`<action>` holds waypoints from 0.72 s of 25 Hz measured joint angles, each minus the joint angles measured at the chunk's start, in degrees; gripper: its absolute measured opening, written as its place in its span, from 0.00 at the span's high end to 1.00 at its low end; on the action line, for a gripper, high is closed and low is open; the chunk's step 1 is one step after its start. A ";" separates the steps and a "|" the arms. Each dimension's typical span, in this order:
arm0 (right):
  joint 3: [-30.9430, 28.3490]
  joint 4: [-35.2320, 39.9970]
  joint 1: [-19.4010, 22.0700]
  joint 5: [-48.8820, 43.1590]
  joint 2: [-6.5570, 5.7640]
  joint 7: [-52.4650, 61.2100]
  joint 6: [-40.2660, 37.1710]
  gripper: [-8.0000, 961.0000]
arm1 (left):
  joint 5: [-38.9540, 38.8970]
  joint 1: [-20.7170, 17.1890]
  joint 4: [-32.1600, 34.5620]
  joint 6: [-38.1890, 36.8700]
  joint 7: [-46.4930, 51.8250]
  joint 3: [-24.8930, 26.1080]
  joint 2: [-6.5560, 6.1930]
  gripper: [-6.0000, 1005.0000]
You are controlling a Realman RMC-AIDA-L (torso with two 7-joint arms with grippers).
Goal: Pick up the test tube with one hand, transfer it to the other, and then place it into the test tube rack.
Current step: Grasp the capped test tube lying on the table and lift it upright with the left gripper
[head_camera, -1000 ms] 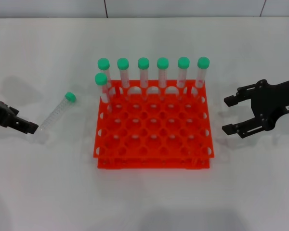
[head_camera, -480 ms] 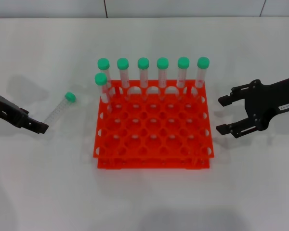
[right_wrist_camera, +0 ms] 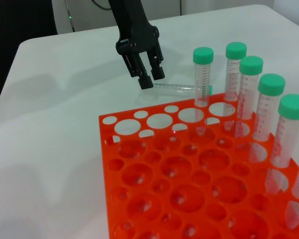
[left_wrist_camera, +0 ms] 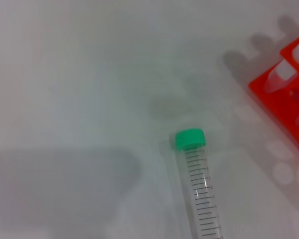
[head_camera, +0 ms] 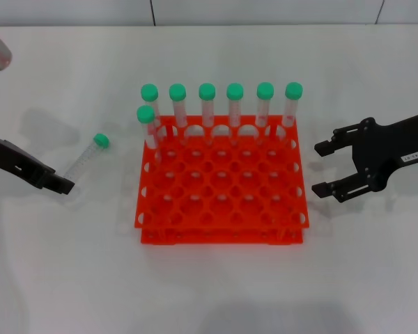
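Note:
The test tube [head_camera: 86, 158] lies flat on the white table left of the rack, its green cap pointing away from me. The left wrist view shows it from close up [left_wrist_camera: 199, 194]. My left gripper [head_camera: 61, 185] hangs over the tube's bottom end and hides it. In the right wrist view this gripper [right_wrist_camera: 151, 79] points down with its fingers open and nothing between them, beside the lying tube [right_wrist_camera: 177, 87]. The orange-red rack [head_camera: 223, 233] stands in the middle. My right gripper [head_camera: 319, 168] is open just right of the rack.
Several green-capped tubes [head_camera: 207, 104] stand upright in the rack's back rows, one of them in the second row at the left. The rack's other holes [right_wrist_camera: 139, 164] hold nothing. A wall runs along the table's far edge.
My left gripper has slid right along the table and now covers the tube's bottom end. The tube has not moved. The right gripper has shifted slightly left toward the rack.

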State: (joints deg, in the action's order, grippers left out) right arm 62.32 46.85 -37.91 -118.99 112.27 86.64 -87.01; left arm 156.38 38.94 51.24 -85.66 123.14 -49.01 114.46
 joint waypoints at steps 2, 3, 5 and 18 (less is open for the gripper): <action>0.20 0.00 0.01 -0.01 0.00 -0.01 -0.01 0.24 | 0.01 0.03 -0.35 0.60 0.56 -0.59 0.00 0.40; 0.39 0.00 0.02 -0.01 0.00 -0.01 -0.01 0.24 | 0.02 0.03 -0.40 0.77 0.71 -0.67 0.00 0.42; 0.61 0.00 0.03 -0.01 0.00 -0.02 -0.01 0.24 | 0.03 0.03 -0.40 1.16 0.95 -0.67 0.00 0.47; 0.70 0.00 -0.17 -0.01 0.18 -0.01 0.08 0.25 | 0.84 0.67 -2.41 2.47 1.75 -0.65 -0.22 0.52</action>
State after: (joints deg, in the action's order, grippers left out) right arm 63.02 46.84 -38.08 -119.01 112.45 86.64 -86.93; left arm 157.23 39.61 48.83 -83.20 124.89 -49.66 114.24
